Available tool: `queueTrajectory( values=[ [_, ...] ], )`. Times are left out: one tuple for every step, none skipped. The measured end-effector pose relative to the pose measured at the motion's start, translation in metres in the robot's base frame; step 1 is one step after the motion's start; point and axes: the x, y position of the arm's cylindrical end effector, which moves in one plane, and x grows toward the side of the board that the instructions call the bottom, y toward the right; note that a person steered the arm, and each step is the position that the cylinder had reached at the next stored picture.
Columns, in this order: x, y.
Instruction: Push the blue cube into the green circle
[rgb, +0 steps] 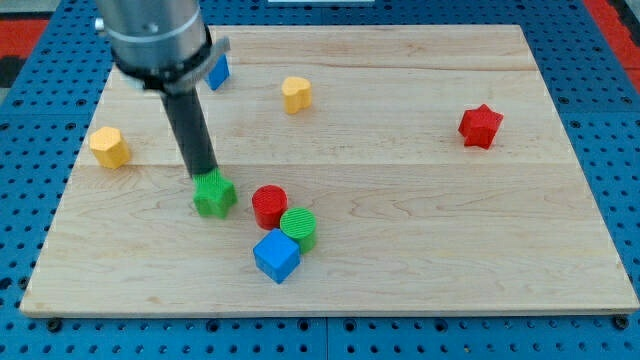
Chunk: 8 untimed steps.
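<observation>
Scanning left to right across the pale wooden counter (420, 200):
Far left of my tip: yellow plastic hexagonal block (109, 146), well apart.
Tip: my tip (205, 176), the rod's bare end with no hand to open or grasp, touches the top edge of the green plastic star-shaped block (214, 194).
Right of tip: red plastic cylinder (269, 206), then green plastic circle (299, 228).
Task block: blue plastic cube (276, 255), below-right of tip, already touching the green circle.
Far right: red plastic star (480, 125).
Risk: pushing on from here would likely drive the green star into the red cylinder, knocking the circle against the cube.
</observation>
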Motion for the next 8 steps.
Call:
queueTrajectory(
  values=[
    [0.043,0.001],
    [0.057,-0.034],
    [0.083,-0.039],
    [0.083,-0.007],
    [0.083,0.002],
    [0.085,0.018],
    [0.091,0.031],
    [0.099,0.045]
  ],
)
